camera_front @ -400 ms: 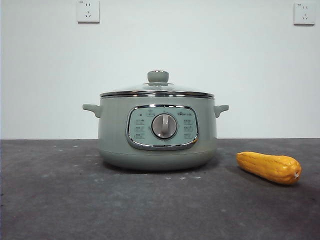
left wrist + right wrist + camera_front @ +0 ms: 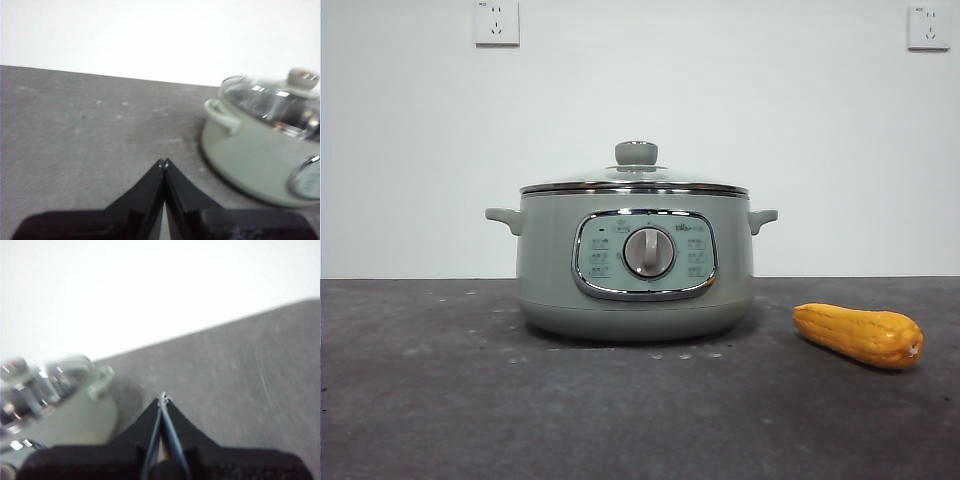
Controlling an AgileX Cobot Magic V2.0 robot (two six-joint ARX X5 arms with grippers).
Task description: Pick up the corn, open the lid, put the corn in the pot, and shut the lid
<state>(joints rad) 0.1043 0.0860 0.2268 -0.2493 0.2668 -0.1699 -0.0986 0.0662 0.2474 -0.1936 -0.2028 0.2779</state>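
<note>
The sage-green pot (image 2: 635, 265) stands mid-table with the glass lid (image 2: 634, 184) closed on it, green knob on top. On the table to the pot's right lies the yellow-orange corn (image 2: 858, 335). Neither arm appears in the front view. My left gripper (image 2: 163, 162) is shut and empty above bare table, with the pot (image 2: 260, 155) and its lid (image 2: 280, 100) off to one side. The right wrist view is blurred; there my right gripper (image 2: 163, 398) is shut and empty, well short of the pot's side handle (image 2: 101, 379). The corn is out of the left wrist view; a bit of it shows behind the fingers in the right one.
The dark grey table (image 2: 470, 400) runs back to a white wall with two sockets (image 2: 496, 22) high up. A chrome-framed panel with a dial (image 2: 648, 252) faces the front camera.
</note>
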